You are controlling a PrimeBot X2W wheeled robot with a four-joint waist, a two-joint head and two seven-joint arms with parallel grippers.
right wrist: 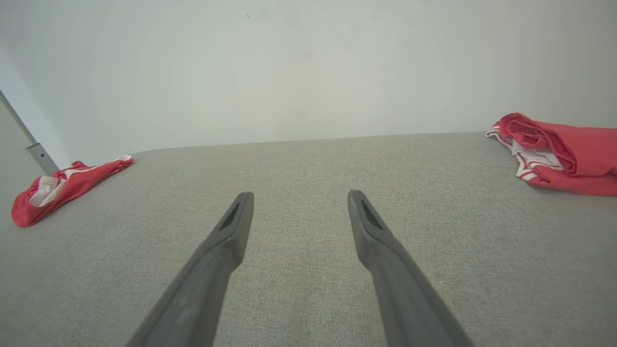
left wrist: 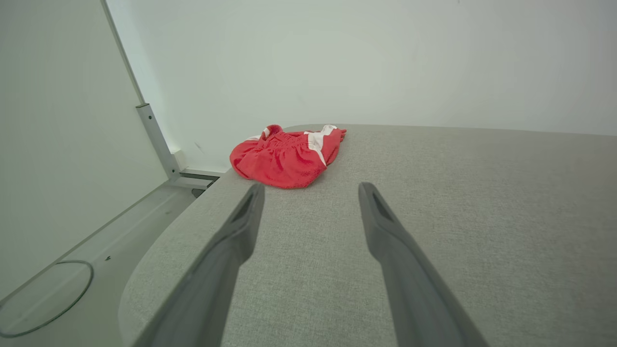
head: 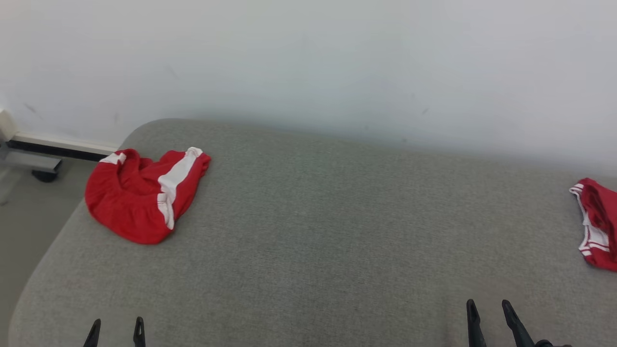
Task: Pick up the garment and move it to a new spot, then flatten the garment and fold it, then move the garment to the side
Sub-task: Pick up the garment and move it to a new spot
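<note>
Crumpled red fabric garment with white stripes (head: 140, 197) lies upper left of frame on the grey fabric-covered table (head: 337, 217), well apart from the left pincer (head: 118, 324) at bottom left, fingers apart, empty. At bottom right, the right pincer (head: 488, 304) is likewise apart. A second red-and-white garment (head: 597, 231) lies at the right edge.

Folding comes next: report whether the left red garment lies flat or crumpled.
Crumpled: the left red garment sits heaped in rumpled folds, not laid flat.

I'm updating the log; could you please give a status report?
Left gripper and right gripper open, empty. Red shorts crumpled at far left corner, untouched. Another red garment at right edge. Path clear.
</note>
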